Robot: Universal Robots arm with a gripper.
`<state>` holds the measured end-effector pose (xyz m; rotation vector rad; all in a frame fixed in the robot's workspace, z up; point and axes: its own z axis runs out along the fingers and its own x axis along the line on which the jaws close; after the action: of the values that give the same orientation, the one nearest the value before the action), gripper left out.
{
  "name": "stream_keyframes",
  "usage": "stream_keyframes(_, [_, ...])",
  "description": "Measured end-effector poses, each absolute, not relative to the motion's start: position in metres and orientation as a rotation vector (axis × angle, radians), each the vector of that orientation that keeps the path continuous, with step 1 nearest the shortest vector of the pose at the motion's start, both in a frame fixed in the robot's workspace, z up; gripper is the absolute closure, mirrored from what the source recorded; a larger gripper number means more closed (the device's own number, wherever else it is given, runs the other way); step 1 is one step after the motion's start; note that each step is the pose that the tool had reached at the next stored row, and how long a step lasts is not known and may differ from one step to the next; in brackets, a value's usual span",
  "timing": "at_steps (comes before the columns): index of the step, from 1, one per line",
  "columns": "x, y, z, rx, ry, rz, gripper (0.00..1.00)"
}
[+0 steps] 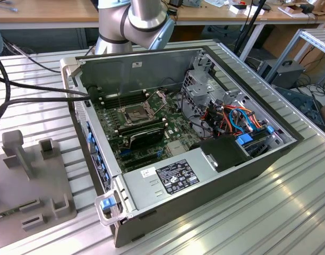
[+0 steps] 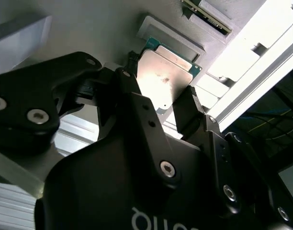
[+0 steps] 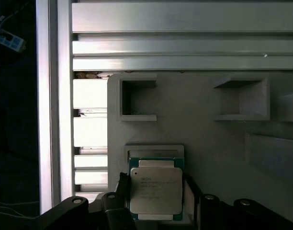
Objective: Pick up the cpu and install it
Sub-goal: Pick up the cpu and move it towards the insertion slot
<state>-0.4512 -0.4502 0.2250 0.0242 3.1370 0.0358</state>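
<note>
The pick-up step is in hand, and nothing of the installing is judged to have been done. The cpu (image 3: 155, 184) is seen in both wrist views, held flat with its silver top up just above a shallow recess (image 3: 154, 149) of the grey tray (image 3: 218, 153). The tray rests on the slatted metal table (image 1: 231, 223), on the exterior view's left of the open computer case (image 1: 152, 69).

The gripper (image 3: 156, 192) is set down over the cpu, and its 2 fingers (image 3: 122, 191) are drawn in against 2 opposite edges. It is taken to be closed on the cpu, with only the cpu's own width left between the fingers. The cpu is judged already lifted, since it is seen standing off from the recess rim.

The next move is judged to call for an even hold on both edges. The cpu must be kept level as it is carried away from the recess.

In the second wrist view, the cpu (image 2: 166, 72) is partly covered by the gripper (image 2: 160, 88) body. The places where the fingers (image 2: 185, 108) meet its edges lie in shadow, so the firmness of the hold cannot be confirmed. The cpu's underside is hidden.

In the exterior view, the arm (image 1: 136, 21) is cut off at the frame's upper edge. The socket (image 1: 136, 112) is seen on the board inside the case, but whether its frame stands open is hard to make out.
</note>
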Motion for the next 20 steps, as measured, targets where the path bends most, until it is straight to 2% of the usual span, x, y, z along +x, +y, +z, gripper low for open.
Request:
stream_keyframes(11, [-0.451, -0.45, 0.27, 0.024, 3.137, 0.036, 0.46])
stream_keyframes(20, [-0.451, -0.45, 0.276, 0.024, 3.137, 0.036, 0.46])
